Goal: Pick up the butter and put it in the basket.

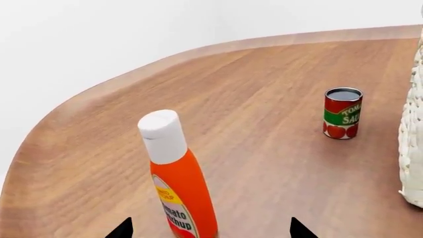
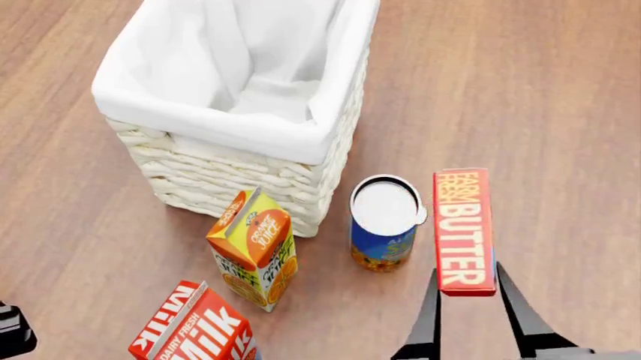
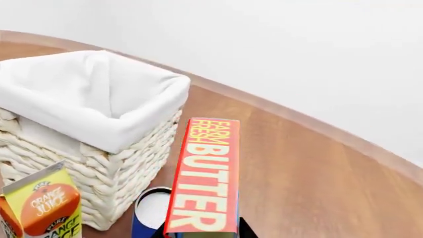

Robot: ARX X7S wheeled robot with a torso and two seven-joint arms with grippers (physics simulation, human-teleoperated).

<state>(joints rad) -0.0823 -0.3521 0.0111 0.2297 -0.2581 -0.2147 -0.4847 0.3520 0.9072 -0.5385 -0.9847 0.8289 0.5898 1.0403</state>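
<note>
The right pincer (image 2: 467,289), cut off at the head view's lower edge, pinches the slim red butter box (image 2: 464,230) beside the white wicker basket (image 2: 240,169). The left pincer's (image 1: 210,231) tips barely show, spread.

The butter (image 2: 464,231) between the right gripper's (image 2: 469,291) black fingers was red with pale yellow lettering. Beyond it, the basket (image 2: 251,174) was cream wicker, lined in white cloth. Beside the butter stood a blue can (image 2: 385,223) with a white lid, then an orange-and-yellow juice carton (image 2: 254,247) and a red-and-white milk carton (image 2: 197,326). The table (image 2: 541,90) was brown woodgrain.
</note>
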